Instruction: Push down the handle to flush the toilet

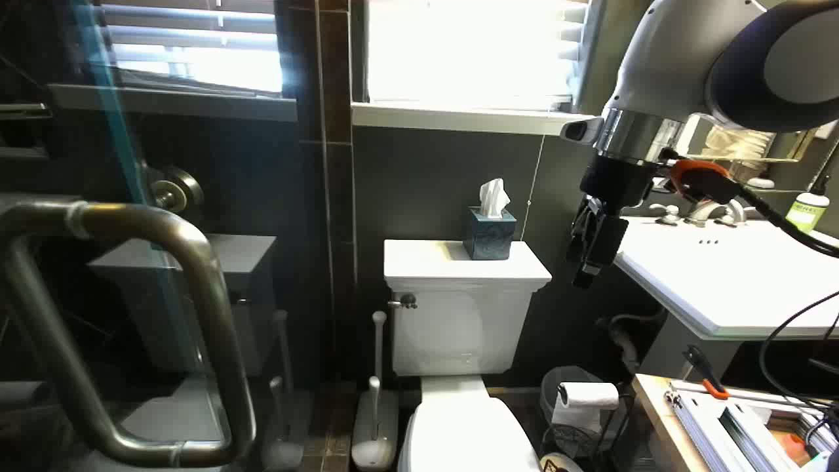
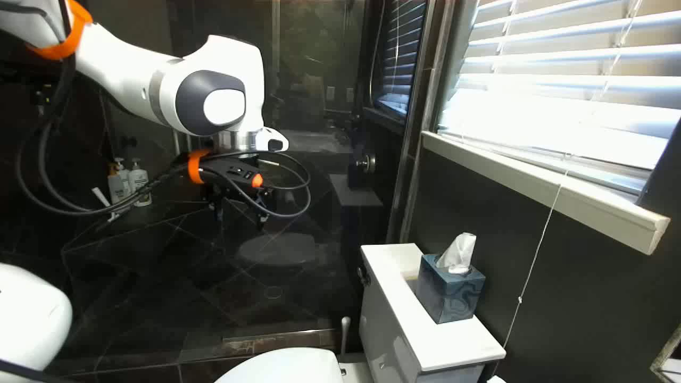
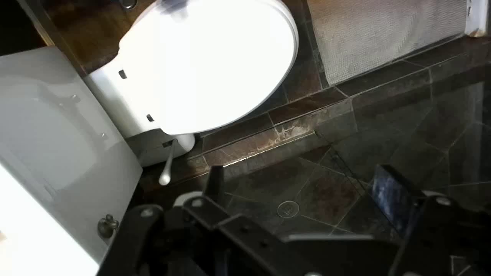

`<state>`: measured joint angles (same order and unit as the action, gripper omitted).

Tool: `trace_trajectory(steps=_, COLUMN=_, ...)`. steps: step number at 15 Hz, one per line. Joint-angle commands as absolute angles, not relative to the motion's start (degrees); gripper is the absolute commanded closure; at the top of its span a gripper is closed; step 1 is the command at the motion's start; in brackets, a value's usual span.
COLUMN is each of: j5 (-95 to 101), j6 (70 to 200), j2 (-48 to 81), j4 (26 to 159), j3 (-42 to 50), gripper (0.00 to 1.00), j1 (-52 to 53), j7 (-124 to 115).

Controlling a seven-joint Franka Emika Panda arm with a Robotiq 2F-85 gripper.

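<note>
The white toilet [image 1: 459, 334] has a boxy tank and flat lid, and shows in both exterior views [image 2: 393, 303]. Its handle [image 1: 404, 301] is a small dark metal lever at the upper corner of the tank front, small in an exterior view [image 2: 364, 275]. In the wrist view the toilet [image 3: 215, 69] fills the upper left, and the handle [image 3: 107, 226] is at the lower left, beside the gripper linkage. My gripper [image 3: 303, 189] points down with its fingers wide apart and nothing between them. It is above tank lid height, apart from the handle, in both exterior views [image 1: 585, 272] [image 2: 239, 217].
A blue tissue box [image 1: 490, 233] stands on the tank lid. A glass shower door with a curved metal bar [image 1: 216, 328] is near the tank. A white sink [image 1: 734, 275], a toilet brush [image 1: 375, 419] and a paper roll stand [image 1: 586, 400] are around the toilet.
</note>
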<state>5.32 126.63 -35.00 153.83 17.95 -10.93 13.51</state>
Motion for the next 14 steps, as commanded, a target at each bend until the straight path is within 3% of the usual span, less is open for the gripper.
trace_trajectory(steps=1, j5=4.7, j6=126.5, j2=-34.9, j4=153.7, j3=17.2, gripper=0.0, j1=-11.7, j7=13.9)
trace_trajectory(steps=11, j5=4.7, j6=126.5, j2=-34.9, j4=153.7, j3=17.2, gripper=0.0, j1=-11.7, j7=13.9)
trace_trajectory(steps=14, j5=3.0, j6=128.4, j2=-28.0, j4=149.9, j3=16.1, gripper=0.0, j1=-11.8, j7=7.8)
